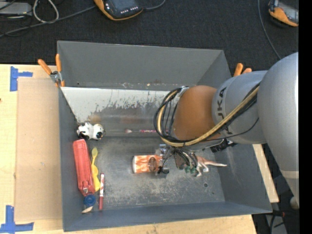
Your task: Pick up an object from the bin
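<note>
On the floor of the bin [146, 67], near its middle, you have a small orange-and-white patterned packet [142, 164]. The end effector [162, 165] is low at the packet's right end, touching it or just beside it; I cannot tell which. So the packet lies to the left of the end effector, and its long axis runs left to right in the view, in line with the arm's reach. Whether the end effector is open or closed I cannot tell. I judge you need a small shift to the left to centre over the packet.
</note>
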Available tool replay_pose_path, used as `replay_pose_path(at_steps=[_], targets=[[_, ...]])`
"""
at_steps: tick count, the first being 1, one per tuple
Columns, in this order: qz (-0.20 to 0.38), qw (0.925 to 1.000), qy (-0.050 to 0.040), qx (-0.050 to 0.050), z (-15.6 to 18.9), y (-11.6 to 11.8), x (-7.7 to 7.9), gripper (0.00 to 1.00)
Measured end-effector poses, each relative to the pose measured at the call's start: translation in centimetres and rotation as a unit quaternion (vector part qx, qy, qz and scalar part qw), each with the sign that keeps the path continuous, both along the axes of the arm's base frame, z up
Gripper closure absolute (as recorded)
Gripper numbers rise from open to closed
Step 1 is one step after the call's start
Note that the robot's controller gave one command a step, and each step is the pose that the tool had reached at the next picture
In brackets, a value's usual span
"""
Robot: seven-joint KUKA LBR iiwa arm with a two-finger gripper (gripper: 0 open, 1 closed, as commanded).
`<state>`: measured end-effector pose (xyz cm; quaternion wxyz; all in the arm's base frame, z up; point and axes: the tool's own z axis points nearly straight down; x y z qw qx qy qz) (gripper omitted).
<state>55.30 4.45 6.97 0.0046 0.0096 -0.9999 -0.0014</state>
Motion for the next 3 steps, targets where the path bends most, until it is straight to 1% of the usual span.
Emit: replay_pose_path(at_steps=[1, 2, 3], targets=[[0.0, 1.0, 0.0, 0.0, 0.0, 0.0, 0.0, 1.0], [-0.008, 1.0, 0.0027, 0.0, 6.3, 0.5, -0.8, 1.0], [-0.019, 0.9998, 0.0017, 0.0, 12.7, 0.9, 0.3, 1.0]])
